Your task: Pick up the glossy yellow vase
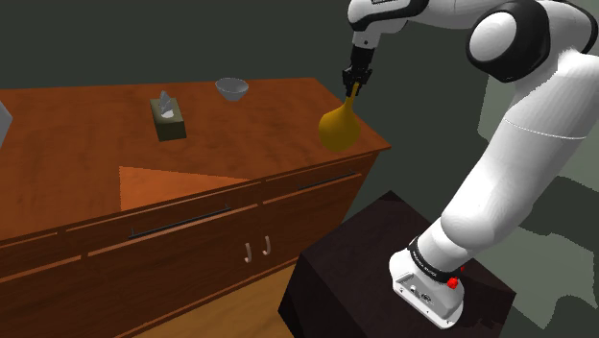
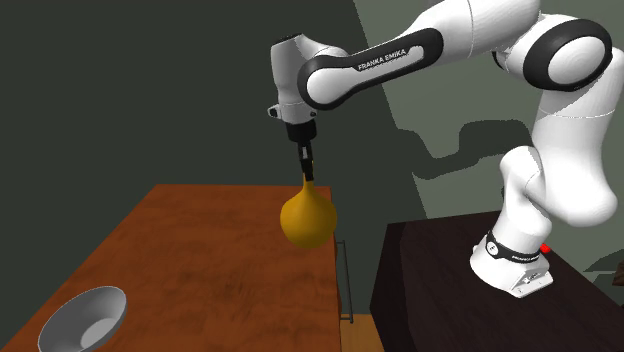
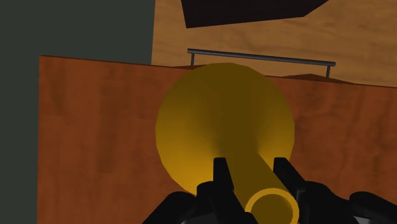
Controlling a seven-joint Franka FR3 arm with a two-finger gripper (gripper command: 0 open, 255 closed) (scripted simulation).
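I have the fingers (image 3: 221, 170) clamped on the narrow neck of the yellow vase (image 1: 342, 125), just under its rim, one on each side. The round body hangs below the gripper (image 1: 353, 82), apparently clear of the wooden tabletop (image 1: 86, 125), near the corner closest to the stand (image 1: 374, 254).

In the shoulder view the vase sits at 3 o'clock from the tissue box (image 1: 169, 117), with the bowl (image 1: 231, 88) at 10 o'clock from the vase.

My worry is the grip. The neck looks smooth and slim, and all the weight hangs beneath it, so a quick move could make the body swing or let the neck slide through. So close to the edge, a dropped vase would likely roll off onto the floor.
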